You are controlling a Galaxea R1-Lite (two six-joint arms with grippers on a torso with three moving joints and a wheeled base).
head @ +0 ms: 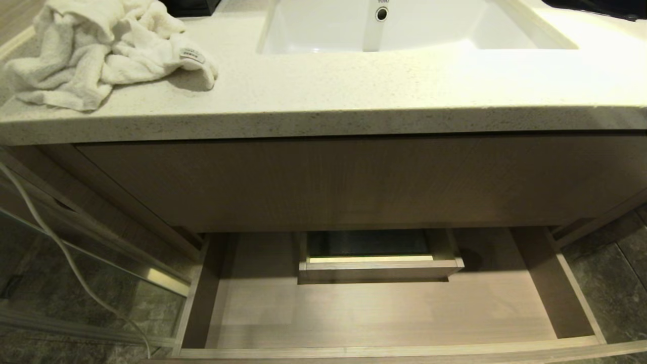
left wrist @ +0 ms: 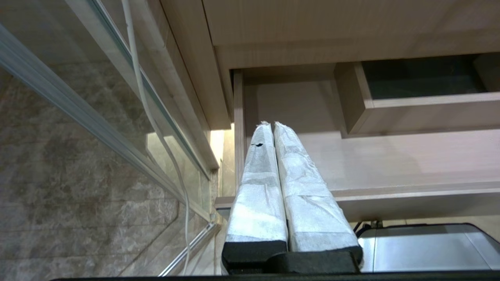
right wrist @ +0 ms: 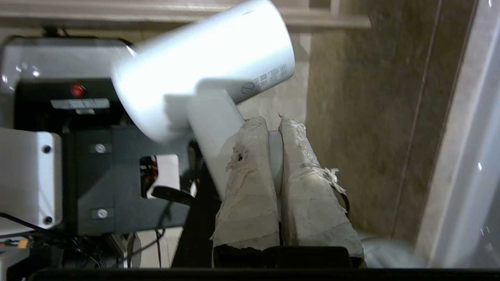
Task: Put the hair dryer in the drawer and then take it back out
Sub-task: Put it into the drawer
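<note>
- The drawer point(head: 384, 313) stands pulled out below the desk point(head: 323, 96), its bare wood-grain floor showing around a boxed cutout point(head: 378, 260) at the far middle.
- The hair dryer point(right wrist: 203, 84) is not in the drawer; it shows only in the right wrist view, lifted in front of the robot's dark base point(right wrist: 117, 175).
- The right pincer point(right wrist: 273, 125) is clamped on the dryer's slim white handle, the thick barrel tilted above the wrapped fingers point(right wrist: 250, 179).
- The left pincer point(left wrist: 271, 125) holds nothing, its wrapped fingers pressed together, pointing at the drawer's near left corner.
- A crumpled white towel point(head: 101, 50) lies on the desk's far left, beside the sink point(head: 505, 30).
- A thin white cord point(head: 60, 247) hangs down the left side, near a glass panel point(head: 91, 283).
</note>
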